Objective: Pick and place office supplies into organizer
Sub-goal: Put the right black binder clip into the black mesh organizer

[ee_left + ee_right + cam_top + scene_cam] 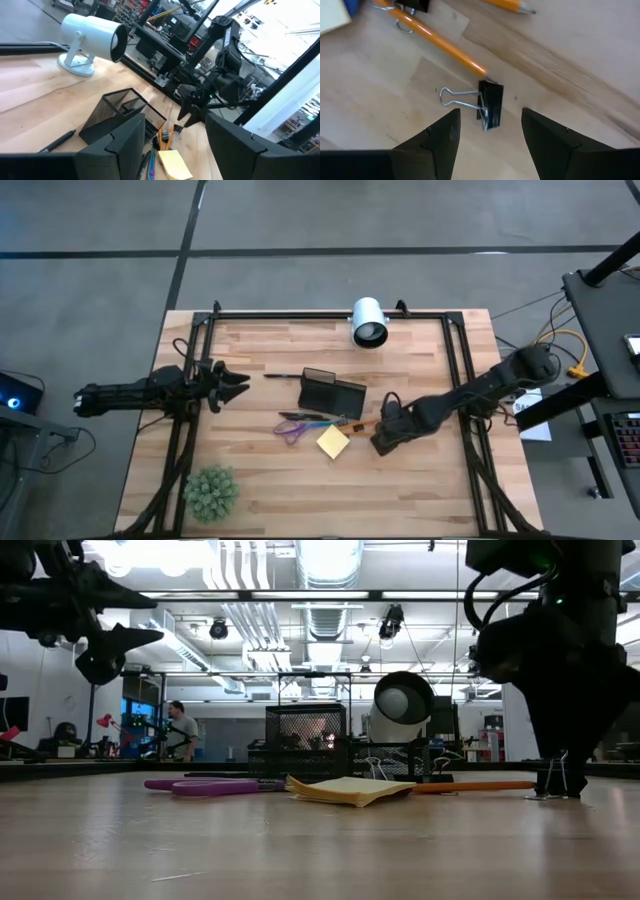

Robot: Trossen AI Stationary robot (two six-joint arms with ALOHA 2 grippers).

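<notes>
Binder clip (490, 104) (one) lies below right gripper (490, 132), jaws wide, empty; left gripper (243, 386) likewise.

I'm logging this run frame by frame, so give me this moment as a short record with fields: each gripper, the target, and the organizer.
right gripper: open, low over the table, fingers either side of a black binder clip, not yet closed on it
binder clip: on the table, at the tip of an orange pencil
left gripper: open, raised, waiting left of the organizer
organizer: black mesh, near table centre
beside organizer: purple scissors, yellow sticky-note pad

Two dark jointed arms, angular black fingers (442, 140)
</notes>
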